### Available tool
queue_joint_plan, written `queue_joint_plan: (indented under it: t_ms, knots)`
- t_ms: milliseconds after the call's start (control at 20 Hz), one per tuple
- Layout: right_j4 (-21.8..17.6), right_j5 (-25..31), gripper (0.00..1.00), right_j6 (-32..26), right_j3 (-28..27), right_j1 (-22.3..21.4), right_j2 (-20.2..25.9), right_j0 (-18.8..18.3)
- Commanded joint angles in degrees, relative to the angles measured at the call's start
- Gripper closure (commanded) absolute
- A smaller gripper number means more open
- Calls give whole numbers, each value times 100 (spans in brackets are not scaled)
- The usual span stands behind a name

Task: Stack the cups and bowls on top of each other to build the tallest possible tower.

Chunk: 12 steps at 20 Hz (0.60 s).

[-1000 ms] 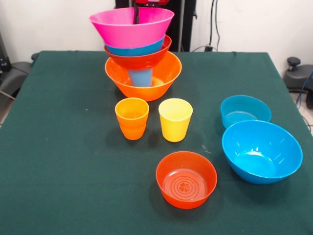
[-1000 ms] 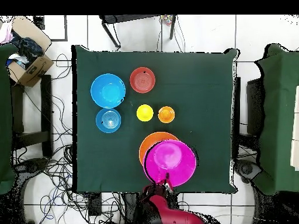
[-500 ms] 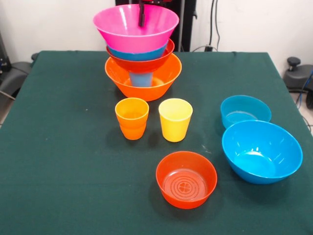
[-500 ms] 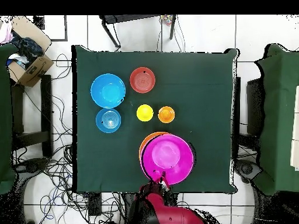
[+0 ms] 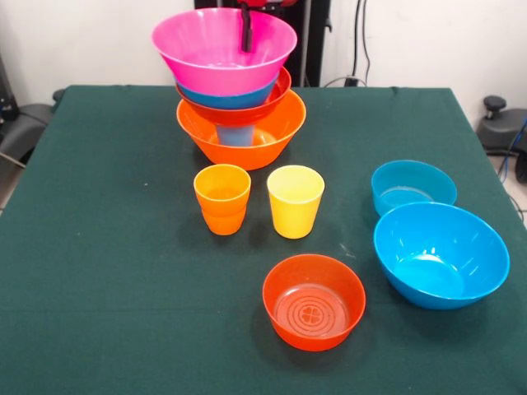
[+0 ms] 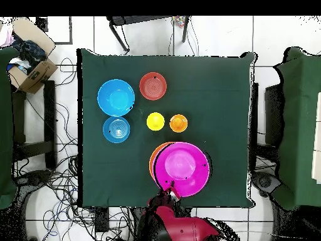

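The tower (image 5: 237,99) stands at the far middle of the green table (image 5: 107,247), rising upright from the big orange bowl (image 5: 276,132) that is its base. A blue cup (image 5: 235,134) shows over the orange bowl's near rim, standing inside it. Above come a red-orange bowl (image 5: 276,97), a blue bowl (image 5: 216,96) and, on top, the big pink bowl (image 5: 210,49), all mouth-up; the pink one sits slightly tilted and off-centre to the left.

The gripper (image 5: 245,29) reaches down at the pink bowl's far rim, one dark finger (image 5: 244,33) showing inside the bowl; whether the fingers pinch the rim or stand apart cannot be told.

In front of the tower, the orange cup (image 5: 222,197) and yellow cup (image 5: 295,200) stand upright side by side, apart. Nearer still sits a second red-orange bowl (image 5: 314,301), with moulded rings on its floor. To the right a large blue bowl (image 5: 440,253) sits just before a smaller blue bowl (image 5: 412,186). No writing is readable anywhere.
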Motion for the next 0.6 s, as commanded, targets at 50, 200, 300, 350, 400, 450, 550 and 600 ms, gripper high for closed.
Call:
queue_joint_plan:
  t_ms: [50,200,300,350,400,450,550,600]
  knots:
    - [-393,649,0,517,-464,390,601,-49]
    - [-413,687,0,550,-459,369,617,-67]
    - [-417,691,0,569,-450,355,611,-56]
    - [-413,698,0,579,-445,351,608,-49]
    - [-408,709,0,582,-450,348,600,-29]
    - [-402,726,0,586,-444,333,597,-19]
    - [-383,757,0,593,-427,300,605,-17]
    - [-378,771,0,591,-418,281,609,-12]
